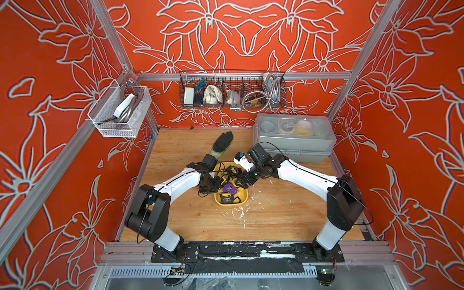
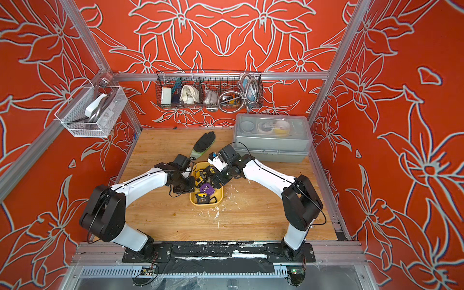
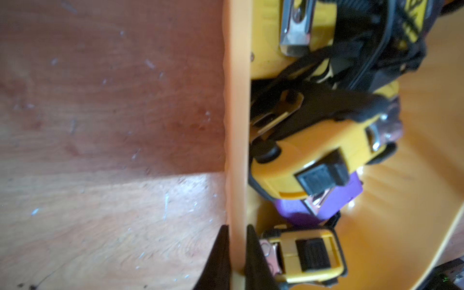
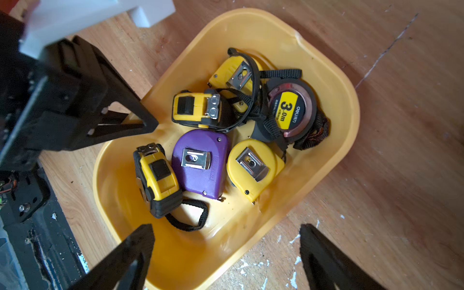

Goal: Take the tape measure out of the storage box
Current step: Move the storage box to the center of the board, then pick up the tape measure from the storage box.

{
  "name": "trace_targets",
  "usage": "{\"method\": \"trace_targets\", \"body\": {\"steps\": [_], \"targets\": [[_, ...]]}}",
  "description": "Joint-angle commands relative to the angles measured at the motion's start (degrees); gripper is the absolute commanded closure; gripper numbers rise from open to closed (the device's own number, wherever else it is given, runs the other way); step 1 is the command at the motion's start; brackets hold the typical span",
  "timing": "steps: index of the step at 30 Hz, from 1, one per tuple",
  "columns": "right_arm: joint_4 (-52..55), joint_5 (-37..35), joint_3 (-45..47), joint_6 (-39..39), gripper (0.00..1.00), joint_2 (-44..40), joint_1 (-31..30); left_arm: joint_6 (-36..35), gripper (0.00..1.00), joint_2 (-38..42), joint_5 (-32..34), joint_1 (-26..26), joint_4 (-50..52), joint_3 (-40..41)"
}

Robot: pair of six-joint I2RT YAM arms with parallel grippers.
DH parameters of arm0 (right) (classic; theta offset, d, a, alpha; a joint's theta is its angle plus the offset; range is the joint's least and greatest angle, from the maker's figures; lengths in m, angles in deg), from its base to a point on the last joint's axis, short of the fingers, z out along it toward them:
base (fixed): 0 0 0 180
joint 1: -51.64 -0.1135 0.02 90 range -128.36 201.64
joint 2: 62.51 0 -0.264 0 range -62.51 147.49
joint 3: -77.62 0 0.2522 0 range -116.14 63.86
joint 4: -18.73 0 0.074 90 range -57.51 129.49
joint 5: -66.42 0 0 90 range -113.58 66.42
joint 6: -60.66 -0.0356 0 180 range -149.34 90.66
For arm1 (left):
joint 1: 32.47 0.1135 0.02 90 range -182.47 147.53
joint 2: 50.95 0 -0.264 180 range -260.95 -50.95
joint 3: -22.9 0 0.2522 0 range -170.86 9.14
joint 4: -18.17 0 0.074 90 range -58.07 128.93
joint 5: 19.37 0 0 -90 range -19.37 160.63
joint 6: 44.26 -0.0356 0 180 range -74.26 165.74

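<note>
wood table (image 1: 200,226), storage box (image 1: 243,199) mid-frame in both top views, long axis up-down the frame. left gripper (image 3: 237,227) clamped on box's frame-left wall, pinning it; only left wrist cam shows that, top views hide it under the wrist. right gripper (image 4: 227,226) jaws wide, empty, over box's frame-right side, so right arm = free one. right wrist cam shows six tape measures inside; nearest, yellow/black tape measure (image 4: 158,178), just ahead of jaws, long axis approx crosswise to closing line, looks grabbable across narrow sides

from the right wrist camera i read "3.0m" on the yellow label of the round black tape measure (image 4: 288,110), with a brand word like "deli" beside it. the smaller print there and the raised lettering on the purple tape measure (image 4: 200,163) are too small for me to read.
</note>
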Motion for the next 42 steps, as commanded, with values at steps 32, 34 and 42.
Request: {"method": "trace_targets", "body": {"steps": [32, 34, 42], "targets": [[1.3, -3.2, 19.1, -4.3, 0.08, -28.5, 13.5, -28.1, 0.14, -15.4, 3.6, -4.6, 11.4, -24.1], [1.6, -3.6, 19.5, -4.4, 0.08, -29.1, 13.6, -27.9, 0.19, -17.5, 4.6, -4.8, 11.7, -25.0], [3.0, -4.9, 20.2, -3.4, 0.08, -30.4, 14.3, -26.1, 0.42, -22.3, 6.8, -5.9, 12.7, -26.5]]}}
